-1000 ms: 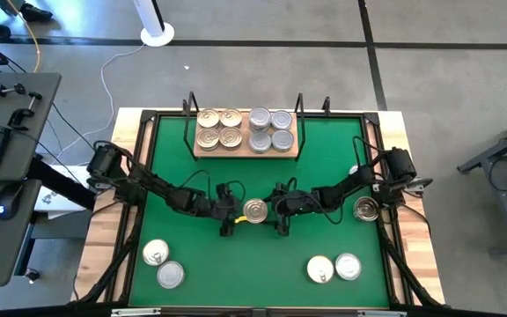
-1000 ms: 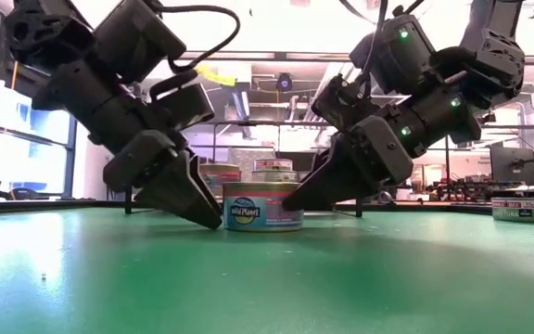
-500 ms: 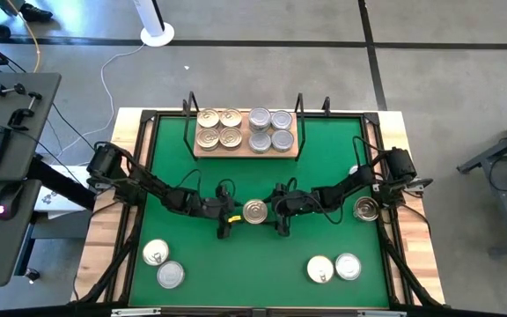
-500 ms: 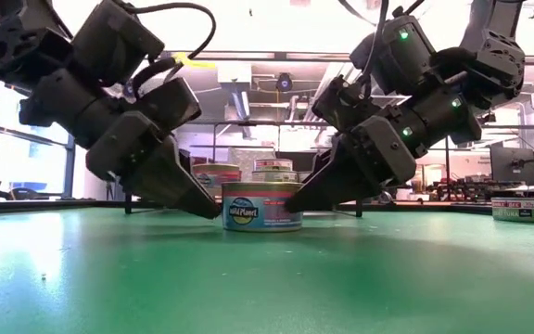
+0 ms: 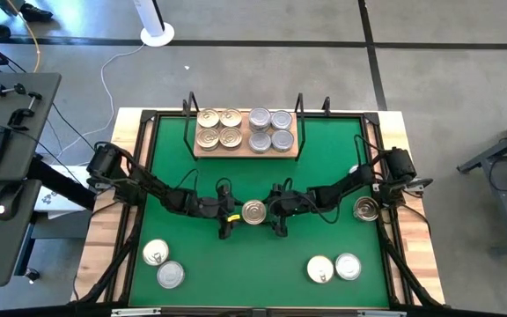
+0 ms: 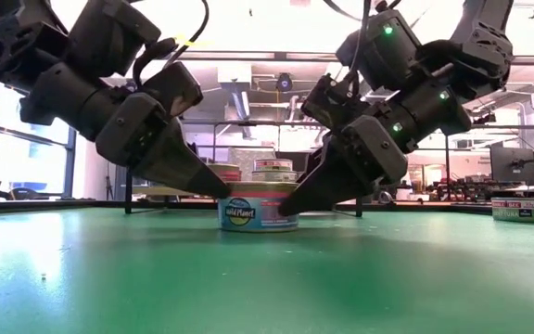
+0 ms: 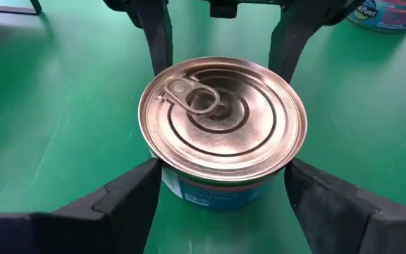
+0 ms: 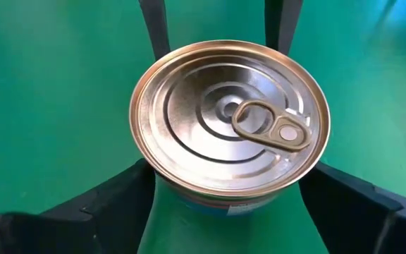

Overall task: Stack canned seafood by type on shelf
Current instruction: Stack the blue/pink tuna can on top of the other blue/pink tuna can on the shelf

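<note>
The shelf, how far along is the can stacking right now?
Done: the shelf holds eight cans, four gold-lidded on one side and four silver-lidded on the other. In hand: a gold pull-tab can sits mid-mat with the left gripper and right gripper straddling it from opposite sides, neither visibly lifting it. Left: that can plus six loose cans around the green mat.

both grippers flank gold-lidded tin (image 5: 253, 211) mid-mat; eight tins on shelf (image 5: 245, 146).
</note>
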Controlling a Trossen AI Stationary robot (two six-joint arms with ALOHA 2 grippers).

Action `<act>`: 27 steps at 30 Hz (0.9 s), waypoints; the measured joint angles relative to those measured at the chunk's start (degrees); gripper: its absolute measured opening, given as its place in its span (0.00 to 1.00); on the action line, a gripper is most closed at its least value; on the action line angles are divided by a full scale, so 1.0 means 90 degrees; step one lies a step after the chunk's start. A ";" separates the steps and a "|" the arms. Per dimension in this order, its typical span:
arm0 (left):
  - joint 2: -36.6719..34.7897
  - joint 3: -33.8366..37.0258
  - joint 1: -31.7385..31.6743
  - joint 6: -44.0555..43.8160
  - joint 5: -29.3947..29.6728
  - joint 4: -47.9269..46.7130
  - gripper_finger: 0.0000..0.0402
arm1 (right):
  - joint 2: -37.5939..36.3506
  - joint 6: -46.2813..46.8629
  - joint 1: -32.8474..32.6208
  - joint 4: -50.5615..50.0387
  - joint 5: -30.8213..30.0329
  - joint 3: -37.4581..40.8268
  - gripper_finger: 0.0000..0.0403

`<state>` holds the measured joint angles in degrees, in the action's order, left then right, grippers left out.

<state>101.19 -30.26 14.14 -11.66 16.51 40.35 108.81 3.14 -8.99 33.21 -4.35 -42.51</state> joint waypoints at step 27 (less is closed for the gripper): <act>-0.2261 -0.0035 0.0050 -0.0012 0.0259 -0.2394 0.70 | 0.0005 -0.0220 0.0232 -0.2962 0.0011 -0.2108 0.78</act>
<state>80.84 -30.57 14.59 -11.76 18.84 18.80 108.86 1.16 -6.91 6.55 -4.25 -61.48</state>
